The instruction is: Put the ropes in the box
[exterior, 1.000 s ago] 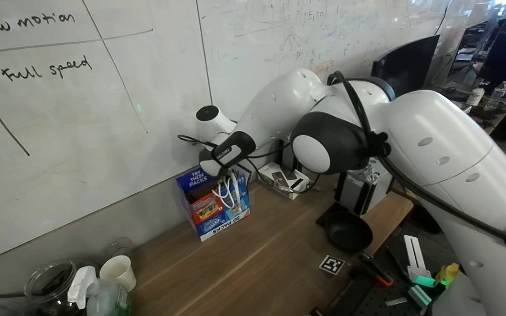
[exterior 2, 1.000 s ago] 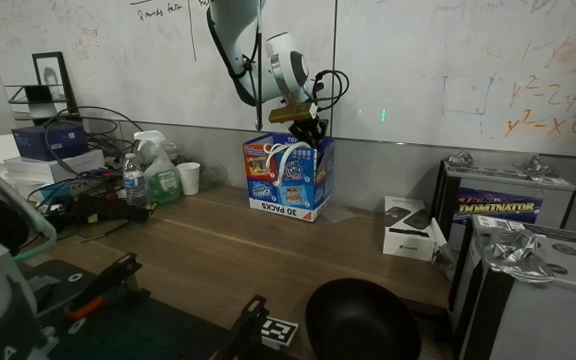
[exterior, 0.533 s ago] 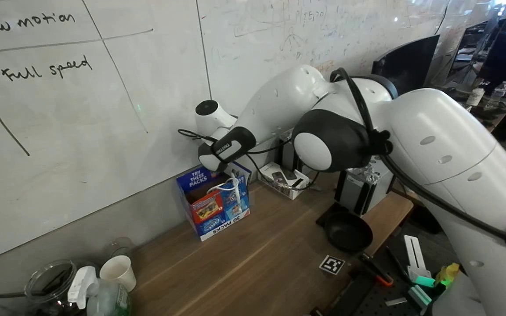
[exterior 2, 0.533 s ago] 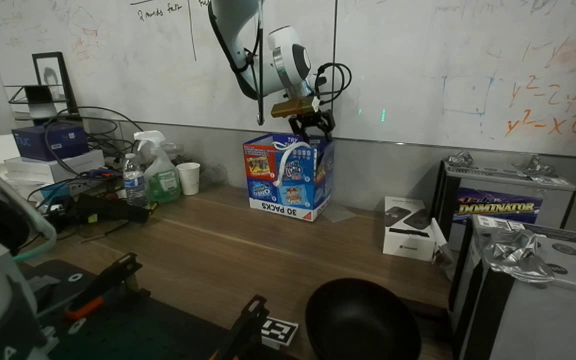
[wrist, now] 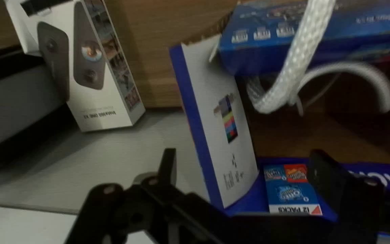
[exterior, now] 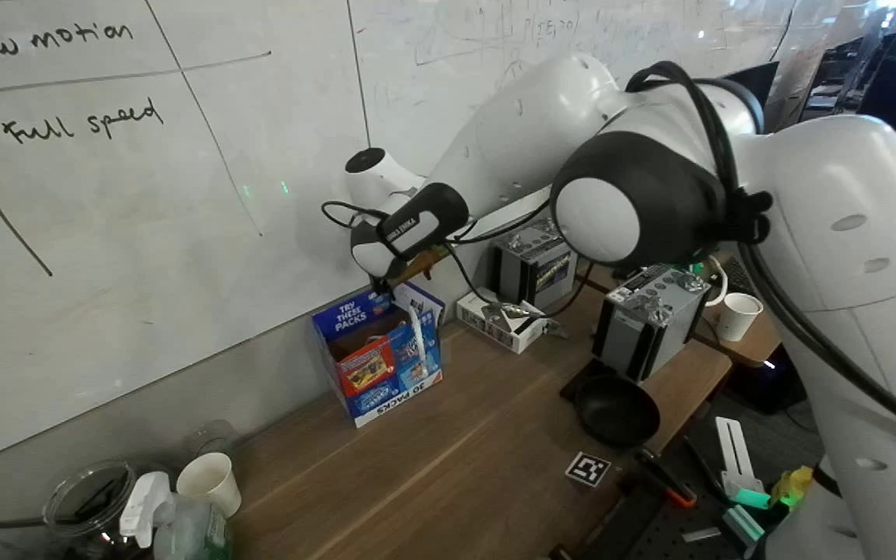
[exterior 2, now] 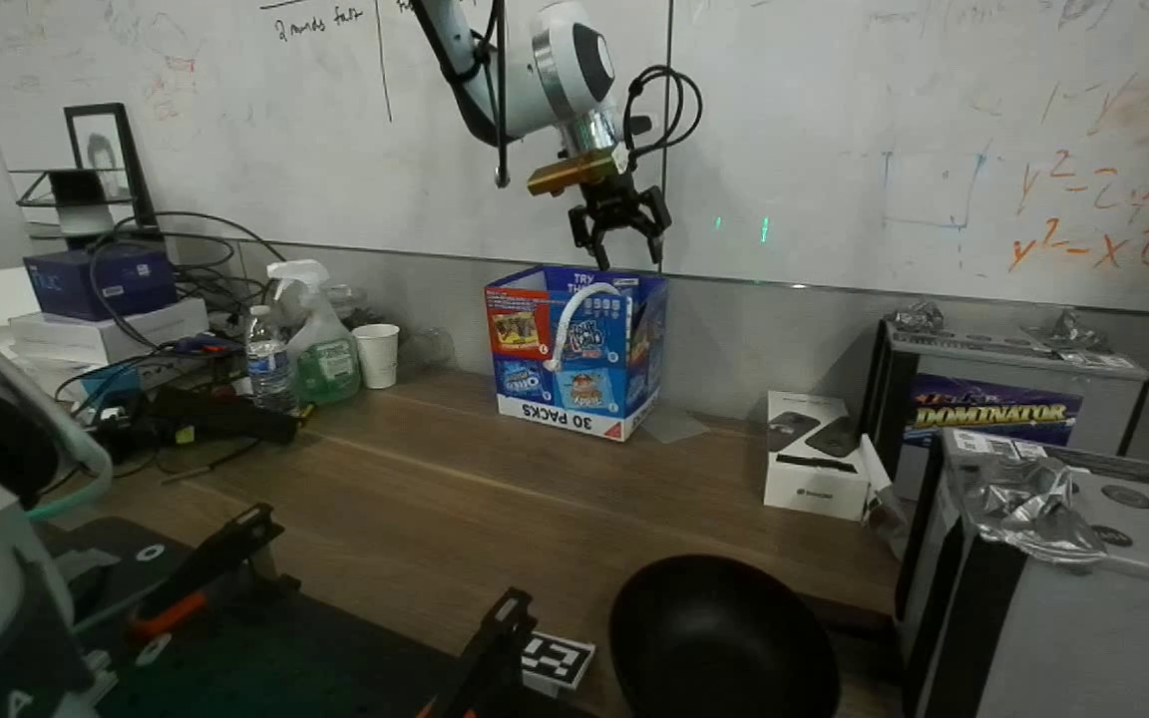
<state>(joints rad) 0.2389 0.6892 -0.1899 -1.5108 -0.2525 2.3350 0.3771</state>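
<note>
The fingers (wrist: 167, 166) now stand wide apart with nothing between them, raised clear above the box (exterior 2: 589, 374), whereas a second ago they were down at its rim. Below them, the white rope (wrist: 300, 56) has settled: the loop that lay over the front has gone inside, while one length still hangs over the wall, its tip outside; whether it is one rope or several I cannot tell. The box stands open side up on the bench (exterior 2: 435, 469), with the whiteboard (exterior: 207, 179) behind. I judge the release done, but the trailing end probably needs tucking in.
</note>
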